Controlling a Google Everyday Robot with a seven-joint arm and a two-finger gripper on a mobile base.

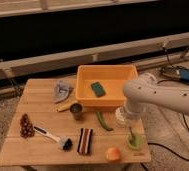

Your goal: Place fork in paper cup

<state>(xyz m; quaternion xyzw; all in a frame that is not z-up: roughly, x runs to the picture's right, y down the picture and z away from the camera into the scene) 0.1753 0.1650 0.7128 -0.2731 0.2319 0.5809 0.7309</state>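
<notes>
Tabletop [43, 107]: pale wood, seen from its near side; the left, near and right edges are all in view.
Arm [163, 95]: white, reaching in from the right across the right edge, bent downward over the right part of the tabletop.
Claw [126, 116]: at the lower end of the arm, right above the paper cup, near the right edge; whether its fingers are wide or narrow, or hold anything, I cannot tell.
Paper cup [122, 119]: white, just near of the orange bin's near right corner, partly covered by the claw.
Fork: cannot be picked out anywhere.
Orange bin [85, 87]: at the far middle, its far wall close to the far edge; a dark green sponge [98, 89] lies inside.
Green disc [133, 143]: flat, close to the near right corner, with a thin upright stick on it.
Green pod [103, 121]: lies slanted between the dark cup [76, 110] and the paper cup.
Near edge: an orange fruit [112, 153] and a dark striped block [84, 140] sit close to it.
Left part: a pine cone [26, 125], a white-handled brush [52, 136] and a grey cloth [62, 90], with bare wood between them.
Open room: the widest bare stretch is the near left corner.
</notes>
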